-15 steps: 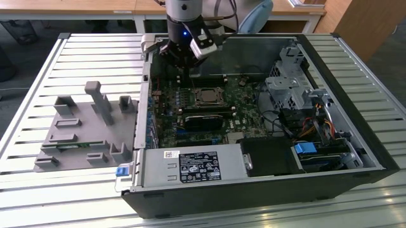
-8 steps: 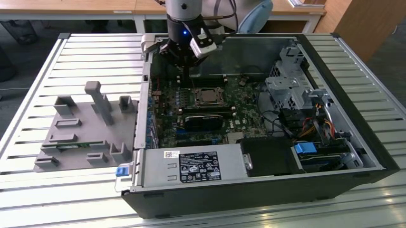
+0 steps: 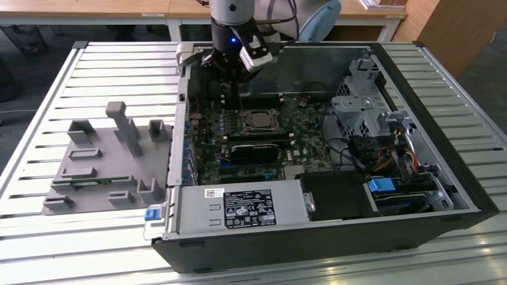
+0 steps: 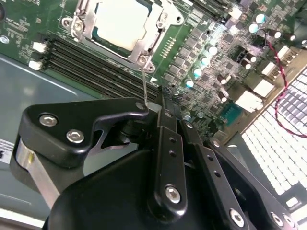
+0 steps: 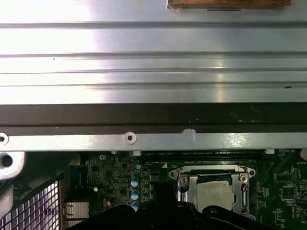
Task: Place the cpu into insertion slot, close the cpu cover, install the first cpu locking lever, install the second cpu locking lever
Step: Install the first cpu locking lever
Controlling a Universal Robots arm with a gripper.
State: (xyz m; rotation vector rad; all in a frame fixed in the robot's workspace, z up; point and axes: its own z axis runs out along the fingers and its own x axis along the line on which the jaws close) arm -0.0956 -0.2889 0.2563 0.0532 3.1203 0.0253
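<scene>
1. Right now the gripper [image 3: 239, 89] hangs inside the open computer case [image 3: 443, 178], above the green motherboard [image 3: 305, 139], just behind the socket area as the exterior view shows it.
2. Fingers look drawn close together in the second wrist view, black fingertips [image 4: 165, 108] nearly meeting; a thin silver wire lever [image 4: 144, 84] runs from the socket corner up to the fingertips. Looks pinched on it, but contact itself is hard to confirm.
3. Cpu [image 4: 120, 21] sits flat in the insertion slot [image 3: 260, 120], silvery face up.
4. Cpu cover [image 4: 146, 48] lies closed over the chip, metal frame around the chip edges; also seen in the first wrist view [image 5: 213, 179].
5. Long black memory slots [image 4: 91, 60] run beside the socket, between it and the case wall in the second wrist view.
6. Grey parts fixture [image 3: 107, 160] stands on the slatted metal table [image 3: 47, 237] at the exterior view's left, well apart from the gripper.
7. Power supply box [image 3: 241, 208] with a label sits at the near edge of the case.
</scene>
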